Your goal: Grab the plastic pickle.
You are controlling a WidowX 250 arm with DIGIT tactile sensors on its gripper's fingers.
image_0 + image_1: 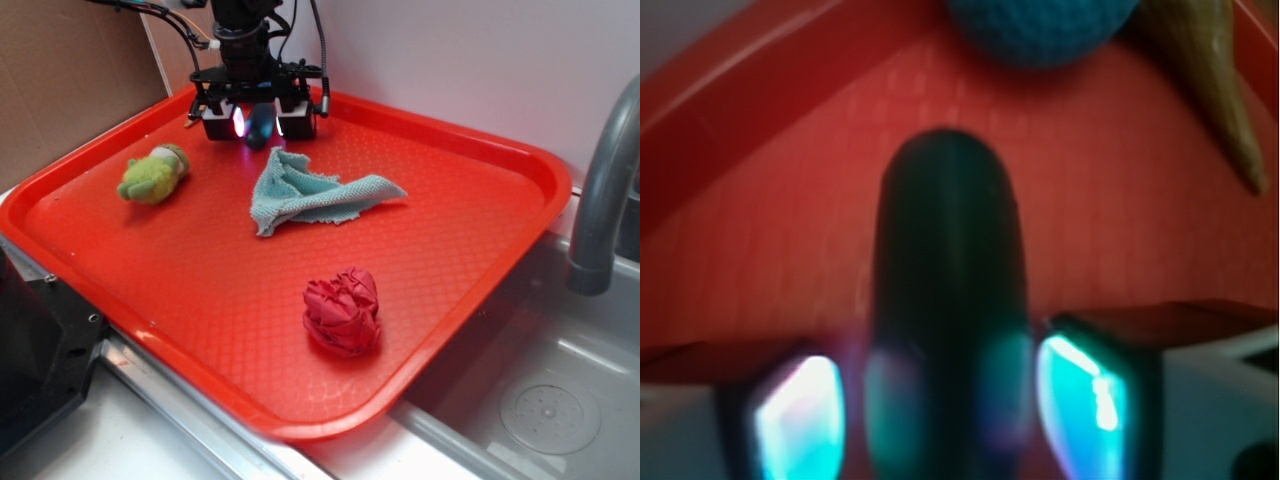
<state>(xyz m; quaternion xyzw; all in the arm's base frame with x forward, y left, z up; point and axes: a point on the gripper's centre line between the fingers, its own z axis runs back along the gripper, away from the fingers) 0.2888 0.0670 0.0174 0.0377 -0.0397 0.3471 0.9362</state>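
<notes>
Your gripper (259, 118) is clamped on the plastic pickle (948, 300), which stands between its fingers at the far edge of the red tray (200, 300). A blue ball (1035, 28) lies just beyond it.

Dark teal glossy plastic pickle (945, 300), oblong, at tray's (420, 330) far edge.

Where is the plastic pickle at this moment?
In the exterior view the plastic pickle sits between the gripper fingers at the red tray's far edge, just behind the light blue cloth.
</notes>
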